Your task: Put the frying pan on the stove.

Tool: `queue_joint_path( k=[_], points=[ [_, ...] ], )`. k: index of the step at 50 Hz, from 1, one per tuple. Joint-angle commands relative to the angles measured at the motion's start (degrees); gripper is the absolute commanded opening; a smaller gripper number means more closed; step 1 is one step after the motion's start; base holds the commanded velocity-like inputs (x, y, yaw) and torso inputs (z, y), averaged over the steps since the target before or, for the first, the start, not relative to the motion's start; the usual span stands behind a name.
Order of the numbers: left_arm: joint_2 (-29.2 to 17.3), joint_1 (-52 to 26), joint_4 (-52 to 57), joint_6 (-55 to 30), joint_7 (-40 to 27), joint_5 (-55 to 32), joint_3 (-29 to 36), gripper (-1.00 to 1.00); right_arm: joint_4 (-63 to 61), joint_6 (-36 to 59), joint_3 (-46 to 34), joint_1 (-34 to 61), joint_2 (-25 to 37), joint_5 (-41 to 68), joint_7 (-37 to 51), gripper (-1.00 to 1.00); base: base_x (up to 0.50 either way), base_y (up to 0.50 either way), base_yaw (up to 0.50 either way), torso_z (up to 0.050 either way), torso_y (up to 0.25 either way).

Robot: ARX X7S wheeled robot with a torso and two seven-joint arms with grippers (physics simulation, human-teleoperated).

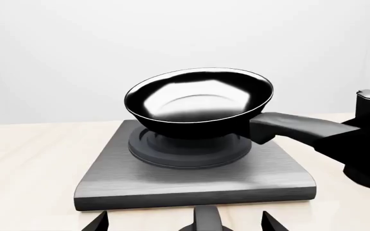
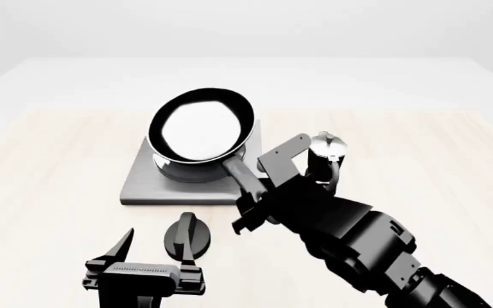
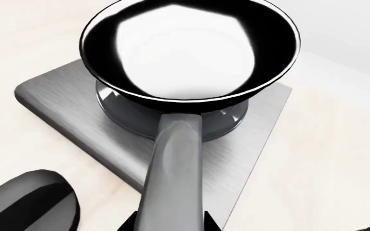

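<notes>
Pinching the long handle far back from the bowl, the right claw [image 2: 259, 205] carries the frying pan [image 2: 202, 133] out over the stove [image 2: 144, 183], its base at or just above the ring burner [image 1: 188, 149]; I cannot tell whether it has touched down. Held that far out, the pan looks heavy at the front and inclined to tip or twist, and the glossy handle [image 3: 172, 178] seems slippery, so a firm grip nearer the bowl would serve better. It is rigid metal, not fragile. Down by the counter [image 2: 49, 160], the left claw [image 2: 156, 247] hangs spread and empty near a black knob [image 2: 188, 234]. A moka pot [image 2: 326, 146] stands just beyond the right arm.
</notes>
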Motion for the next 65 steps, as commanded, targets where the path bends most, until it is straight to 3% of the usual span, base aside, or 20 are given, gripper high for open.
queue_joint_path(
  k=[1,16,17,36,48,65],
  points=[
    [-0.19,0.08,0.09,0.18,-0.08,-0.21,0.02,1.00,-0.45,-1.12,1.26,1.16,-0.65,-3.61,0.53,-1.00,0.00,0.00,0.00,0.000,0.000],
    [-0.37,-0.17,0.27,-0.08,-0.22,-0.30,0.24,1.00,-0.12,-0.92,0.49,1.35,-0.96,-3.59,-0.02,-1.00,0.00,0.00,0.00,0.001,0.001],
    [-0.37,-0.22,0.26,-0.09,-0.19,-0.30,0.28,1.00,0.83,-1.24,0.85,1.51,-1.33,-4.32,1.39,1.00,0.00,0.00,0.00,0.000,0.011],
    [-0.80,0.06,0.78,0.14,-0.31,-0.86,0.19,1.00,-4.98,-1.88,2.57,-0.61,0.84,-2.84,3.37,1.00,0.00,0.00,0.00,0.000,0.000],
    [-2.92,-1.35,5.46,-3.70,-1.81,-2.22,-1.58,1.00,-12.43,-21.07,7.56,-13.01,4.68,-9.42,10.79,1.00,0.00,0.00,0.00,0.000,0.000],
    [-5.62,-1.86,12.26,-7.29,-2.26,-1.78,-1.07,1.00,-24.55,-29.85,12.85,-23.46,9.29,-8.50,16.38,1.00,0.00,0.00,0.00,0.000,0.000]
  ],
)
